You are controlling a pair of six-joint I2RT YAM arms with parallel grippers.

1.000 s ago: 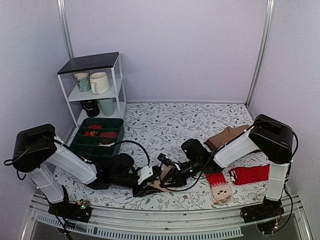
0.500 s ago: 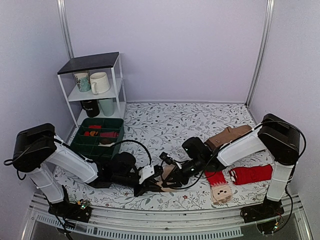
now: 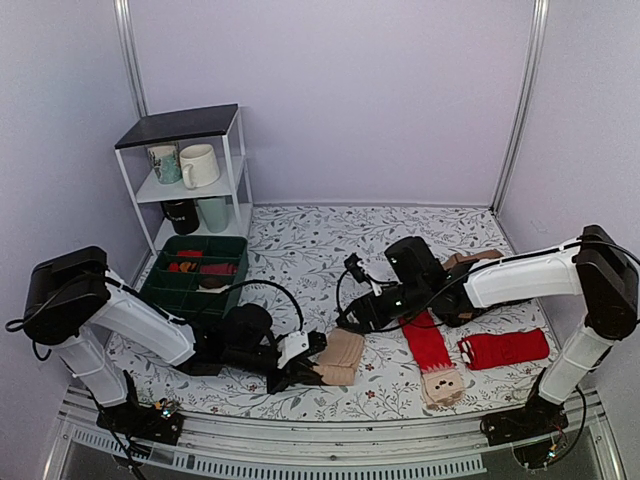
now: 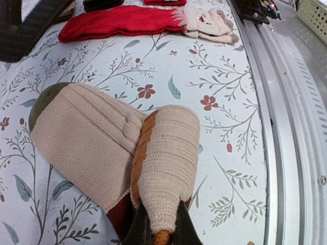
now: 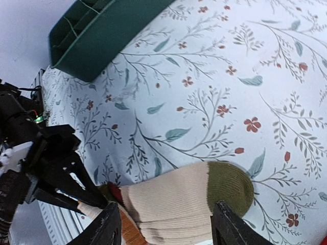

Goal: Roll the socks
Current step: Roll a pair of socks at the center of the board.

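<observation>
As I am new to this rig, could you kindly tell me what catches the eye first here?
The half-rolled beige socks lie near the front edge of the table, their rolled end pinched in the shut left gripper. The right gripper hovers open near their toe end. Two red socks lie flat at the front right.

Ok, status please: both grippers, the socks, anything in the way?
Left gripper shut on tan striped socks, partly rolled. Right gripper open above toe end. Red face-patterned sock nearby, apart.
</observation>
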